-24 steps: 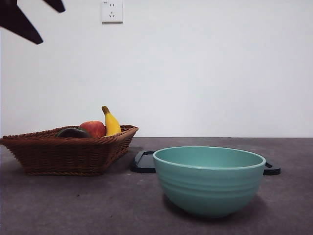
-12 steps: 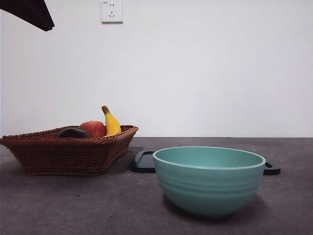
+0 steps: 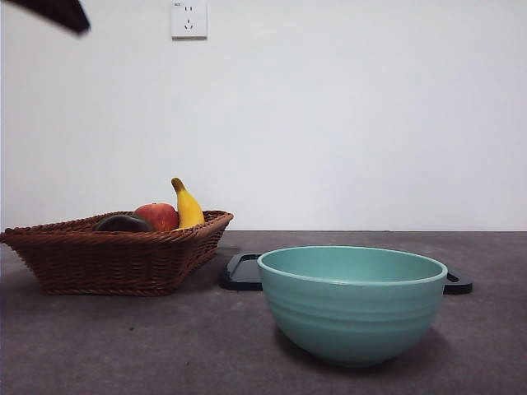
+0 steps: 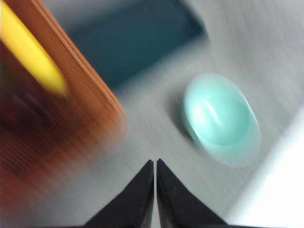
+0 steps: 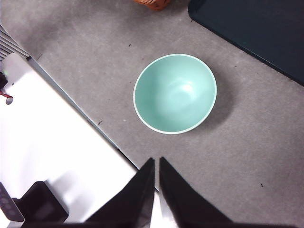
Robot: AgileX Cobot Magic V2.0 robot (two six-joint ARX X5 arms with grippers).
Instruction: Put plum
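A brown wicker basket [image 3: 115,255] stands at the left and holds a red apple [image 3: 158,216], a yellow banana [image 3: 188,207] and a dark rounded fruit [image 3: 123,222]. Only the top of the dark fruit shows, so I cannot tell if it is the plum. My left gripper [image 4: 155,164] is shut and empty, high above the table beside the basket [image 4: 71,95]; its view is blurred. It shows as a black tip [image 3: 58,12] at the top left corner. My right gripper [image 5: 156,161] is shut and empty, high above the table.
A teal bowl [image 3: 352,300] stands empty near the front, right of the basket; it also shows in both wrist views [image 4: 221,118] [image 5: 175,92]. A flat black tray [image 3: 243,271] lies behind it. A white surface [image 5: 57,156] borders the table edge.
The black arm tip at the top left corner has risen, so less of it shows. A second ago two separate tips showed there, now one. The fruits, basket and bowl have not moved.
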